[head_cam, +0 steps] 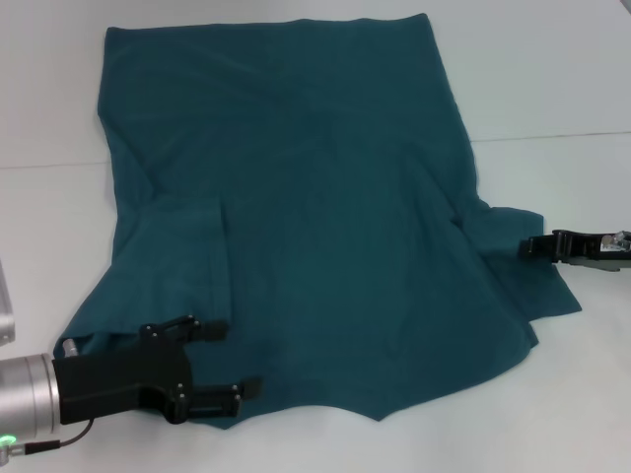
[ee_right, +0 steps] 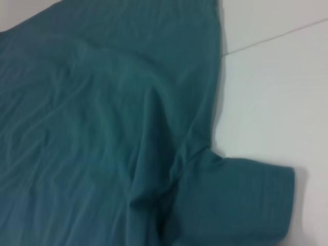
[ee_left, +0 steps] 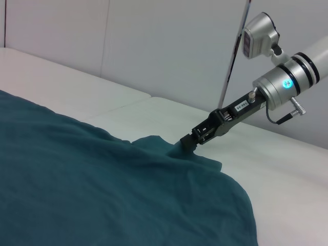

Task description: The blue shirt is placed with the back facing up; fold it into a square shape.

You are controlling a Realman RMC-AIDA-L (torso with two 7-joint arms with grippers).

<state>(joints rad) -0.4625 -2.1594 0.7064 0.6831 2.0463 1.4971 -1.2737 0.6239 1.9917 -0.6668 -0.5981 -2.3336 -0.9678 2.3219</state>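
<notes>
The blue shirt [head_cam: 315, 197] lies spread flat over the middle of the white tabletop [head_cam: 552, 89], its hem toward the far edge and both sleeves toward the near edge. The left gripper [head_cam: 225, 359] is at the shirt's near left corner with its claw wide, one finger over the cloth and one at its border, while the right gripper [head_cam: 529, 247] touches the right sleeve near the right edge; whether that claw pinches the cloth I cannot tell. To fold well, I think each claw should take only the sleeve layer, then both should carry the sides inward together, so that the folds stay straight.
</notes>
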